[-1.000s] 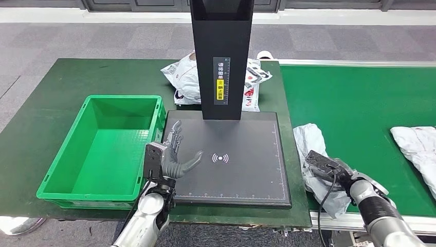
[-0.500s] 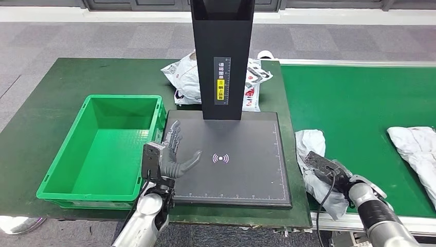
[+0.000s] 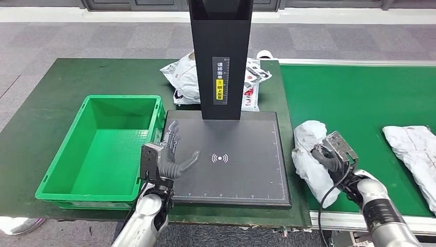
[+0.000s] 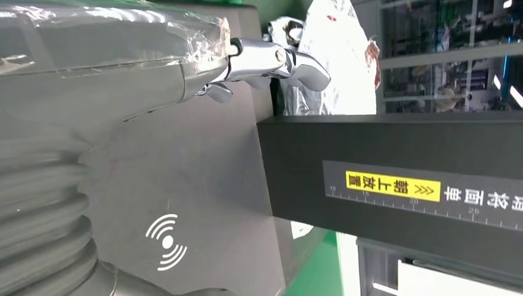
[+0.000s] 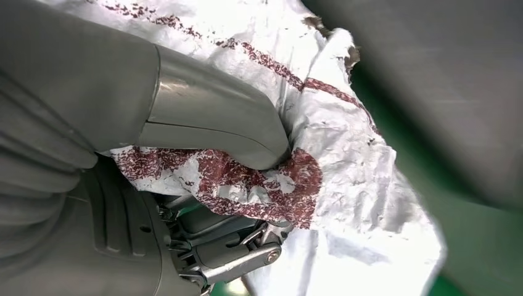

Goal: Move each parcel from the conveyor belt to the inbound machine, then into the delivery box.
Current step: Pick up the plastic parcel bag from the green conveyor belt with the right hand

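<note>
Right hand (image 3: 333,154), as you see, grips the white parcel (image 3: 310,159) at the conveyor belt (image 3: 360,98) edge beside the inbound machine (image 3: 229,154), presumably for carrying onto its platform, while your left hand (image 3: 172,154) hovers open-fingered near the green delivery box (image 3: 61,177).

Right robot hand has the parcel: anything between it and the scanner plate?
Nothing visible. The right robot hand grips the white parcel just beside the black plate. The left robot hand hovers over the plate's left side, by the green box.
</note>
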